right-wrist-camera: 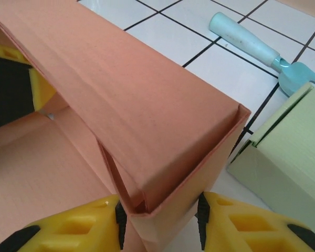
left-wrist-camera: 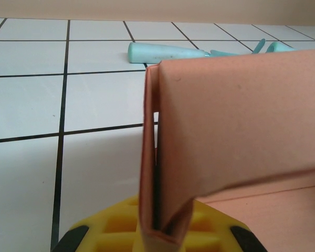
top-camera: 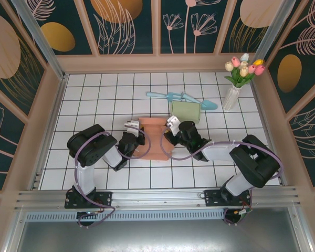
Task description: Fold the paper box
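Observation:
The orange paper box [top-camera: 152, 137] lies partly folded in the middle of the tiled table [top-camera: 94, 105], between both arms. My left gripper [top-camera: 138, 138] is at its left side. In the left wrist view the doubled-over side wall [left-wrist-camera: 226, 115] stands upright, and the left gripper [left-wrist-camera: 157, 233] is shut on its lower folded edge. My right gripper [top-camera: 171, 137] is at the box's right side. In the right wrist view its yellow fingers [right-wrist-camera: 84, 226] straddle the box's corner [right-wrist-camera: 163, 157], and the right gripper [right-wrist-camera: 158, 220] is part open.
A pale green folded box [top-camera: 186, 111] [right-wrist-camera: 289, 157] stands just behind and right of the orange one, close to the right gripper. A teal trowel [top-camera: 184, 97] [left-wrist-camera: 168, 52] [right-wrist-camera: 252, 39] lies behind it. A vase of tulips [top-camera: 232, 97] stands at the back right.

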Available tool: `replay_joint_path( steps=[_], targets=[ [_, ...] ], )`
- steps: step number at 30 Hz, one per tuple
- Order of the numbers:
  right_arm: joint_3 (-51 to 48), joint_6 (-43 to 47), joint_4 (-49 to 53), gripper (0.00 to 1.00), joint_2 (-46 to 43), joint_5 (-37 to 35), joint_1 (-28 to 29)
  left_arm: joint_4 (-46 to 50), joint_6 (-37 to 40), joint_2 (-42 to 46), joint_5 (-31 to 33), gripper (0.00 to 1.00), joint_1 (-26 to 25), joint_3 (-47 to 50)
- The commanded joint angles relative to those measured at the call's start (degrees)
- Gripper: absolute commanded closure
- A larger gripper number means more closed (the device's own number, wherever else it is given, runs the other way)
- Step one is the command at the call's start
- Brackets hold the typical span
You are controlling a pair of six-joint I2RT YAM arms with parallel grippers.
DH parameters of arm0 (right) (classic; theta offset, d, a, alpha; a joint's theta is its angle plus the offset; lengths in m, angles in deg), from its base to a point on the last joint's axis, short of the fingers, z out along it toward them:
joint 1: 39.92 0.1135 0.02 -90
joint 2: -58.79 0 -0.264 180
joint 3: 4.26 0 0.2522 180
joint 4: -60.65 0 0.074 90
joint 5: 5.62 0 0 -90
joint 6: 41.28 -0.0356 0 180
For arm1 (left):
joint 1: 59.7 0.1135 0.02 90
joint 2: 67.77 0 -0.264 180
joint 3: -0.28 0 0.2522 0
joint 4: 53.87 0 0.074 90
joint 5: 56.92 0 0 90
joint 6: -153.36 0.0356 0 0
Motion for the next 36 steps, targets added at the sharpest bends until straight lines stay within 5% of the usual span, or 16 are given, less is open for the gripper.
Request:
replay_joint_path(
  steps=[1,11,16,24,36],
  targets=[
    [0.2,-3.2,-8.0,0.57,0.8,0.7,1.1,3.8,0.5,-1.6,-4.1,1.0,-1.2,-0.7],
    [3.0,-6.8,-17.8,0.55,9.2,-20.3,6.1,6.0,-1.4,-2.0,-2.7,1.0,-1.2,-1.8],
    [5.5,-7.2,-21.9,0.78,14.9,-28.5,8.0,7.5,-3.3,-2.2,0.8,1.0,-1.2,-2.3],
    [8.9,-13.1,-20.2,0.89,19.1,-49.8,8.8,12.7,-8.7,-2.3,8.7,1.0,-1.2,-3.8],
    [12.1,-23.3,-5.7,0.87,17.7,-48.1,6.5,15.1,-10.4,-2.7,11.5,1.0,-1.2,-5.0]
  ],
)
